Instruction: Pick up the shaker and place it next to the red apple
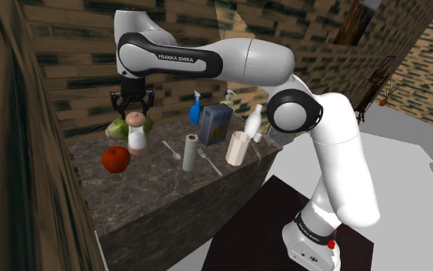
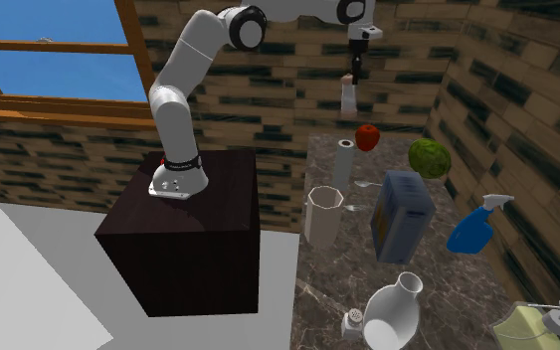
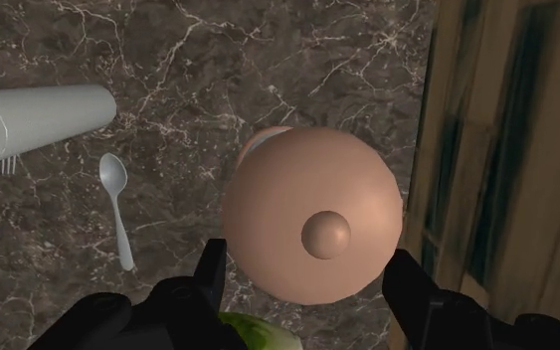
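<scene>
The shaker (image 1: 136, 132) is held upright above the dark marbled counter (image 1: 157, 189), its long axis vertical and its rounded tan cap pointing straight up at the hand. Its body is white. In the wrist view the cap is seen from right above, a dome with a small knob in the middle. The shaker hangs near the red apple (image 1: 115, 158), with a green leafy head (image 1: 118, 127) farther off by the wall; it touches neither.

The only writing that can be read is "FRANKA EMIKA" in white letters on the dark band of the arm's forearm, in the shoulder view. The blue box (image 1: 216, 125) carries no legible print.

From the stand the arm rises, bends at a dark elbow joint and runs its forearm level toward the shoulder view's left, with the hand turned to point straight down. The gripper (image 1: 134, 108) hangs directly over the shaker. Its fingers (image 3: 211, 270) stand wide apart, one on each side of the cap, and clasp it. In the second exterior view no gap shows between fingertips and cap.

A paper towel roll (image 1: 191, 152), a spoon (image 3: 116, 204) and a fork (image 1: 209, 162) lie farther along the counter.
</scene>
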`<state>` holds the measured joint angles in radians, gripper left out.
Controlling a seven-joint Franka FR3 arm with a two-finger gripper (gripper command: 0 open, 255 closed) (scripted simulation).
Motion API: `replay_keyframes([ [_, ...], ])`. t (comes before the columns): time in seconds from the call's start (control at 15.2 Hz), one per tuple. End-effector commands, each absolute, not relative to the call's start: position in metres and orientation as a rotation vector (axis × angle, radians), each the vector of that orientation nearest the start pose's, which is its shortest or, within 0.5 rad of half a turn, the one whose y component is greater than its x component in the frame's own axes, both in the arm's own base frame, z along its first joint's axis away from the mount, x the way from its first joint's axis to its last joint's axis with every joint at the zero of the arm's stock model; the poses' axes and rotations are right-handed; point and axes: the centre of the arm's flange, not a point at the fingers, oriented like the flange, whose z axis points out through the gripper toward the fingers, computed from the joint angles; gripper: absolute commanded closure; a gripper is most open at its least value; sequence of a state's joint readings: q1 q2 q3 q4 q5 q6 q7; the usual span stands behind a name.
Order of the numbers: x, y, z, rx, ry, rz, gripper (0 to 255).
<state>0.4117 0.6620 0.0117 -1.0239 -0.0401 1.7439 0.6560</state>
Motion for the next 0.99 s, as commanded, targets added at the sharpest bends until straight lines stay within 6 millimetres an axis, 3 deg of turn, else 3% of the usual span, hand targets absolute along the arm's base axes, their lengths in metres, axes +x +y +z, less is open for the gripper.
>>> replay_keyframes([
  [0.0, 0.68, 0.301, 0.458, -3.117, 0.359, -0.105, 255],
  [0.92, 0.68, 0.301, 0.384, -3.117, 0.359, -0.105, 255],
])
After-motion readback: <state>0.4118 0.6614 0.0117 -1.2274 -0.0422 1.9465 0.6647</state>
